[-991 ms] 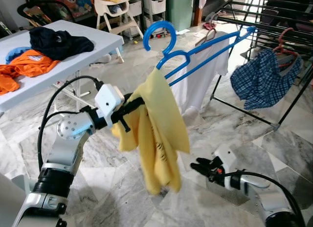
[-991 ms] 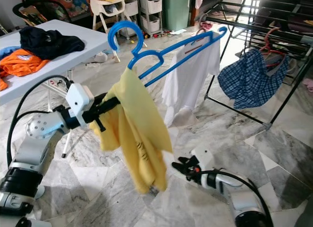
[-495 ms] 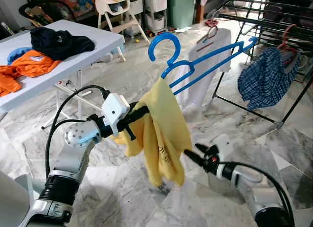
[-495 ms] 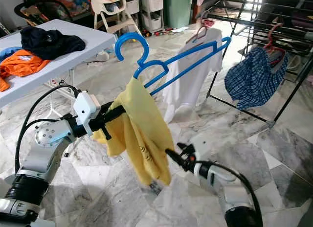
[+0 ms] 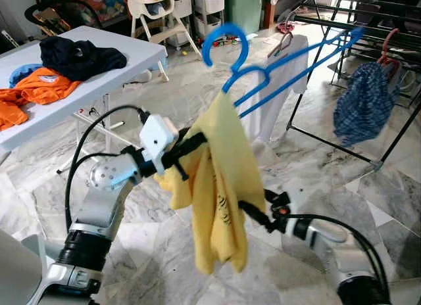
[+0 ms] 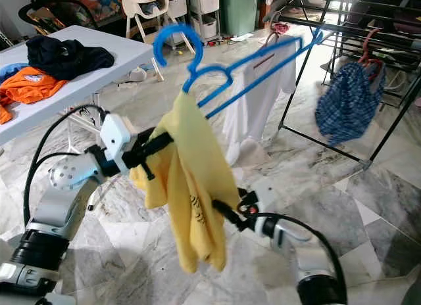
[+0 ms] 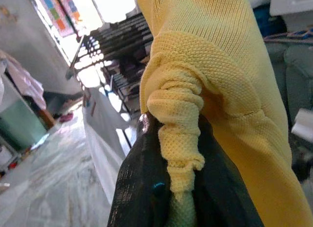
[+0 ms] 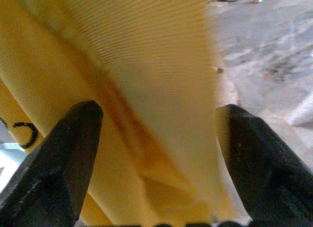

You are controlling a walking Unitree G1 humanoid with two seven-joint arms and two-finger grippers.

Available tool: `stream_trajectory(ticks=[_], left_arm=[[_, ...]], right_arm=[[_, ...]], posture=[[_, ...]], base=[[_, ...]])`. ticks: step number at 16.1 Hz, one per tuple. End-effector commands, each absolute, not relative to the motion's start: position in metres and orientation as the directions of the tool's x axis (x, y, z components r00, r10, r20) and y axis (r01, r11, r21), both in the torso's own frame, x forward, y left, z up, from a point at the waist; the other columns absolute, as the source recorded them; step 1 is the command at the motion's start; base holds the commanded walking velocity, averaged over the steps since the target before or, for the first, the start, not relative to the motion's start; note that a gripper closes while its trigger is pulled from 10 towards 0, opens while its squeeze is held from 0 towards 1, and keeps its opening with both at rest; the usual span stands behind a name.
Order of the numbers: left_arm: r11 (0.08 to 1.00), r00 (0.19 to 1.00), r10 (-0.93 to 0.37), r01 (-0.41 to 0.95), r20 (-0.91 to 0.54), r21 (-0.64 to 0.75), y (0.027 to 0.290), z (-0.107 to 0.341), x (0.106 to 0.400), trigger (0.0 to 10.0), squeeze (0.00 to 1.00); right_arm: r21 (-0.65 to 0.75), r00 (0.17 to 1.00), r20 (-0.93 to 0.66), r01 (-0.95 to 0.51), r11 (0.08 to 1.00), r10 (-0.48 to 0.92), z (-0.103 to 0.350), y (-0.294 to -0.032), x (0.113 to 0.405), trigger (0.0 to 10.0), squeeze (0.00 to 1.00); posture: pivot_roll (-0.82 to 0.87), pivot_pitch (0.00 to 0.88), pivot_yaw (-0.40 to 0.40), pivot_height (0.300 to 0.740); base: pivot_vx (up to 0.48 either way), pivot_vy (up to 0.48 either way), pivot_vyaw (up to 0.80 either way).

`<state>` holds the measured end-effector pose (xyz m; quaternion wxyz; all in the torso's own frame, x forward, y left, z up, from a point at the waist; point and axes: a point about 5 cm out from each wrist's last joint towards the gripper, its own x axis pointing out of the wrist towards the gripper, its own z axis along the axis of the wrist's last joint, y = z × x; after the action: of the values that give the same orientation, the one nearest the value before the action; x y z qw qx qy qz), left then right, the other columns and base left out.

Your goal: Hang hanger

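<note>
We see the blue hanger (image 5: 276, 65) raised in front of the drying rack (image 5: 368, 29), yellow shirt (image 5: 220, 187) draped from it. Left gripper (image 7: 171, 188) is clenched on bunched shirt fabric; right gripper (image 8: 156, 163) stands released, 2 fingers straddling the hem. Risk: through-cloth grip on the hanger's arm lets the hanger slip off. Black print on the shirt is unreadable.

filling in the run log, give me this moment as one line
left claw: shut on yellow shirt, blue hanger raised | right claw: open around shirt's lower part | drying rack: ahead, hanger not yet hung
</note>
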<state>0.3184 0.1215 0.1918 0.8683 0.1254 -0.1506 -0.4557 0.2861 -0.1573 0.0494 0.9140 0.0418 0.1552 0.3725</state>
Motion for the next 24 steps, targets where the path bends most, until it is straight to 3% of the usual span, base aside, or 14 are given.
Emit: stream_trajectory(ticks=[1, 4, 5, 6, 7, 8, 24], left_arm=[[0.536, 0.505, -0.842, 0.750, 0.189, 0.388, 0.119, 0.208, 0.317, 0.0, 0.00], [0.528, 0.492, -0.849, 0.759, 0.195, 0.381, 0.116, 0.210, 0.315, 0.0, 0.00], [0.525, 0.487, -0.851, 0.764, 0.199, 0.375, 0.116, 0.212, 0.314, 0.0, 0.00], [0.527, 0.486, -0.850, 0.767, 0.204, 0.367, 0.115, 0.212, 0.314, 0.0, 0.00], [0.528, 0.487, -0.849, 0.769, 0.204, 0.360, 0.115, 0.211, 0.314, 0.0, 0.00], [0.528, 0.487, -0.849, 0.770, 0.203, 0.359, 0.115, 0.210, 0.314, 0.0, 0.00], [0.523, 0.476, -0.853, 0.779, 0.217, 0.347, 0.110, 0.214, 0.315, 0.0, 0.00]], right_arm=[[0.183, 0.650, -0.239, -0.700, 0.691, 0.722, 0.056, -0.150, 0.291, 10.0, 1.00], [0.178, 0.638, -0.235, -0.714, 0.677, 0.734, 0.058, -0.145, 0.296, 10.0, 1.00], [0.173, 0.636, -0.231, -0.718, 0.675, 0.736, 0.060, -0.143, 0.300, 10.0, 0.85], [0.169, 0.635, -0.220, -0.722, 0.671, 0.740, 0.062, -0.141, 0.302, 9.4, 0.60], [0.179, 0.632, -0.201, -0.727, 0.662, 0.748, 0.064, -0.139, 0.303, 0.0, 0.41], [0.183, 0.625, -0.196, -0.733, 0.655, 0.755, 0.065, -0.138, 0.303, 0.0, 0.00], [0.187, 0.651, -0.218, -0.703, 0.686, 0.727, 0.057, -0.147, 0.302, 0.0, 0.00]], posture=[[-0.11, 0.042, 0.126, 0.740], [-0.10, 0.041, 0.128, 0.740], [-0.10, 0.042, 0.127, 0.740], [-0.10, 0.042, 0.127, 0.740], [-0.10, 0.042, 0.127, 0.740], [-0.10, 0.041, 0.125, 0.740], [-0.11, 0.033, 0.131, 0.740]], base=[[0.000, 0.000, 0.00], [0.000, 0.000, 0.00], [0.000, 0.000, 0.00], [0.000, 0.000, 0.00], [0.000, 0.000, 0.00], [0.000, 0.000, 0.00], [0.000, 0.000, 0.00]])
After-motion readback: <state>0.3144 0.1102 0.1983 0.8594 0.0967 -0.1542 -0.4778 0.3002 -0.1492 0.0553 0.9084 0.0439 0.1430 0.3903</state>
